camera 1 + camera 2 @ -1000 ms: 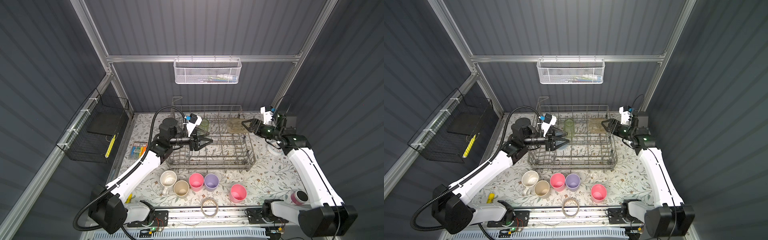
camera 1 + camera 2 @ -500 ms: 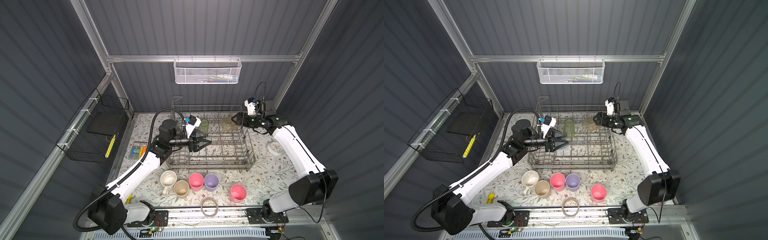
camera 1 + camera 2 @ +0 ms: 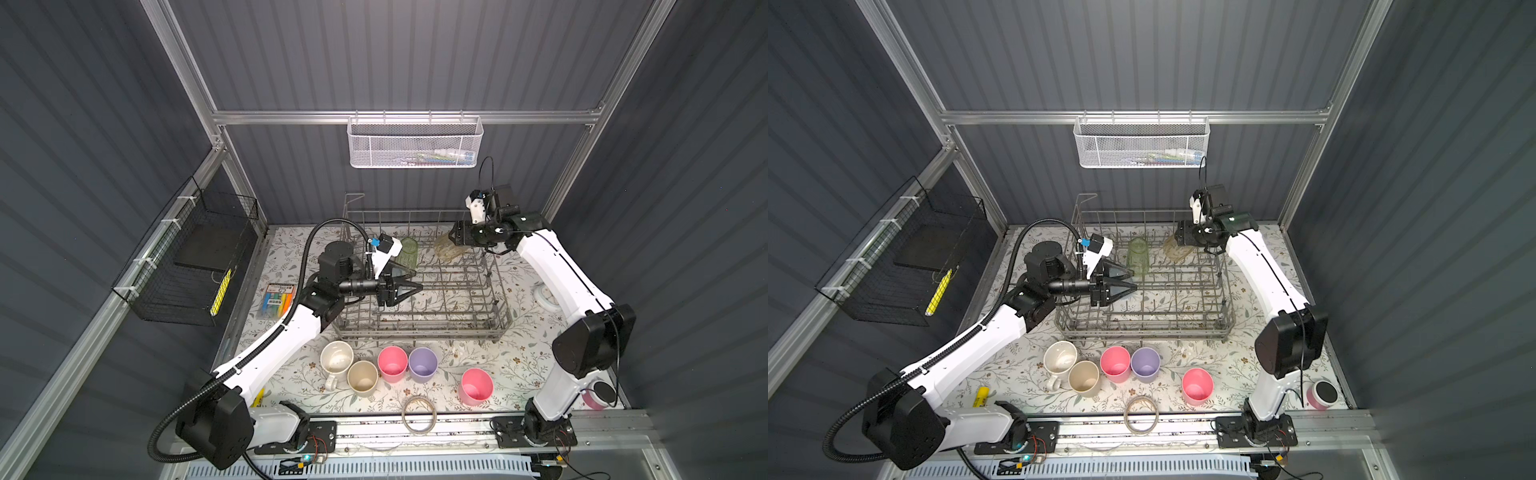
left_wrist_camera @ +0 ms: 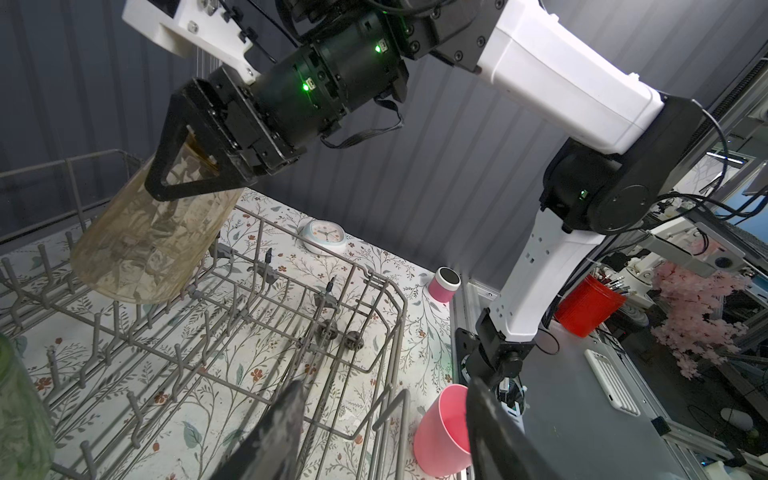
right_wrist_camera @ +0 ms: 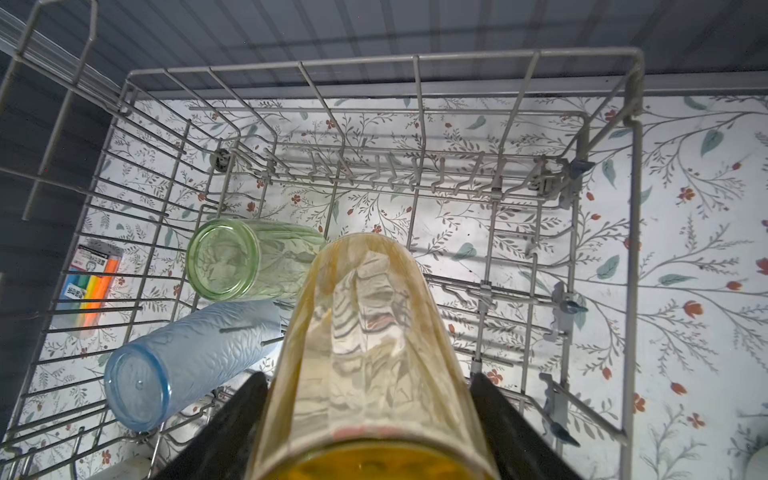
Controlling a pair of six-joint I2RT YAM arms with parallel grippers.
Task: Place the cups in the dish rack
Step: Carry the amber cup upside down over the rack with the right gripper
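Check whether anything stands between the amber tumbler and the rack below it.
Nothing visible does. The right gripper holds the amber tumbler over bare tines of the rack. The green tumbler and blue tumbler sit off to one side.

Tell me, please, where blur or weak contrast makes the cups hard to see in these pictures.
Right wrist view: the amber tumbler is out of focus at its near end. Left wrist view: the left gripper is blurred, being so close. Both top views: sharp, yet the amber tumbler looks faint against the floral table.
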